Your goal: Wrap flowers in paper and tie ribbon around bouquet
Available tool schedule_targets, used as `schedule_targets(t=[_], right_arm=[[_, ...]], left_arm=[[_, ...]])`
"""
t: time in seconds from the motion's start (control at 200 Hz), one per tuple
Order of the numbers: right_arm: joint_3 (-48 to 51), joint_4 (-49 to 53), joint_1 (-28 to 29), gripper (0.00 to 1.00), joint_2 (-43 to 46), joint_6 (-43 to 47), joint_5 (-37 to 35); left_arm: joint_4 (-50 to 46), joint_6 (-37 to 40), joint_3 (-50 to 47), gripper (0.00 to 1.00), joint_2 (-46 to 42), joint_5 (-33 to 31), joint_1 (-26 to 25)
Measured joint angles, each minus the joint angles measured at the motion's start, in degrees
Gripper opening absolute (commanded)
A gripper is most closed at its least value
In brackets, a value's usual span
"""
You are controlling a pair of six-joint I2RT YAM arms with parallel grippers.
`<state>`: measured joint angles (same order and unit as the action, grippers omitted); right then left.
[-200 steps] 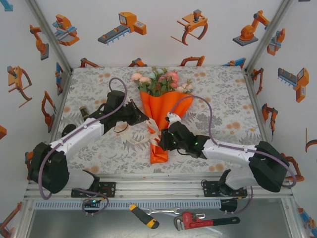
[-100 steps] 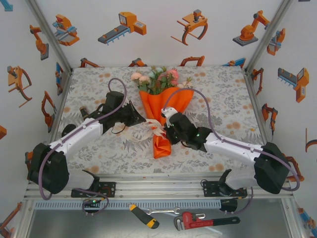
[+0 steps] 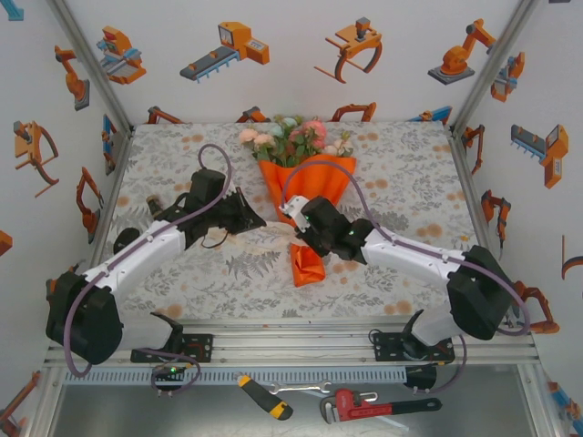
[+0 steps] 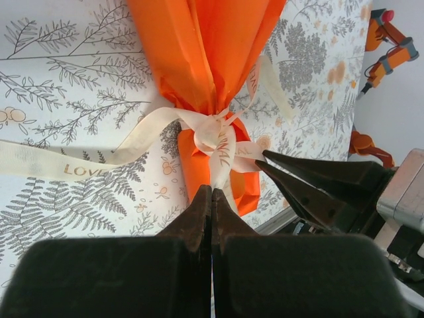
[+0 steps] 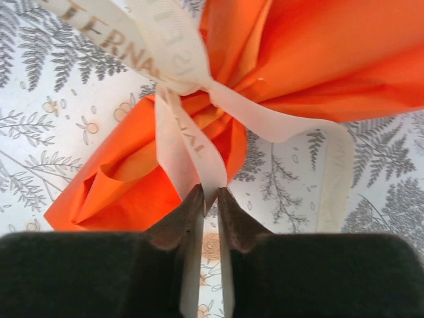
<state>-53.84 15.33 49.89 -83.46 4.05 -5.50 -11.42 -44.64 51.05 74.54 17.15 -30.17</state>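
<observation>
The bouquet (image 3: pixel 305 182) lies on the worktop (image 3: pixel 410 182), with its flowers (image 3: pixel 291 137) next to the far wall. The ribbon (image 4: pixel 152 129) is knotted round the thin part of the orange paper (image 4: pixel 199 46). The left tool (image 4: pixel 211 193) is pressed together and pinches one ribbon end just below the knot. The right tool (image 5: pixel 209 195) is partly open around another ribbon end, right beside the paper. The worktop has a cloth with leaves on it. The white walls (image 3: pixel 273 82) have robot pictures.

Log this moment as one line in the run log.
stage: ribbon knotted around bouquet neck | left end effector: shut on ribbon tail | right end effector: partly open around other tail | bouquet: lying on tablecloth
</observation>
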Motion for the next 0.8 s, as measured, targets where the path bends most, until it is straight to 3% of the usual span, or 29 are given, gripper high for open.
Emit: schedule_targets(t=[0.08, 0.155, 0.195, 0.235, 0.38, 0.551, 0.801], right_arm=[[0.0, -0.57, -0.07, 0.06, 0.0, -0.81, 1.36], [0.0, -1.03, -0.46, 0.2, 0.0, -1.95, 1.84], [0.0, -1.29, -0.96, 0.35, 0.02, -3.37, 1.7], [0.24, -1.99, -1.81, 0.39, 0.04, -6.23, 1.51], [2.71, -6.51, -5.77, 0.42, 0.24, -16.79, 1.49], [5.77, -10.8, -6.19, 0.4, 0.22, -25.07, 1.86], [5.92, -11.52, -6.14, 0.36, -1.29, -24.83, -2.08]], left_arm=[[-0.04, 0.02, -0.15, 0.0, -0.02, 0.0, 0.0], [-0.04, 0.0, -0.15, 0.0, -0.02, -0.07, 0.0], [-0.04, 0.0, -0.17, 0.0, -0.02, -0.04, 0.0], [-0.02, 0.0, -0.17, 0.0, -0.02, -0.04, 0.0], [0.07, -0.02, -0.22, 0.0, -0.02, -0.02, 0.0], [0.22, -0.04, -0.7, 0.0, 0.0, -0.02, 0.0], [0.22, -0.04, -1.03, 0.0, -0.02, -0.17, 0.0]])
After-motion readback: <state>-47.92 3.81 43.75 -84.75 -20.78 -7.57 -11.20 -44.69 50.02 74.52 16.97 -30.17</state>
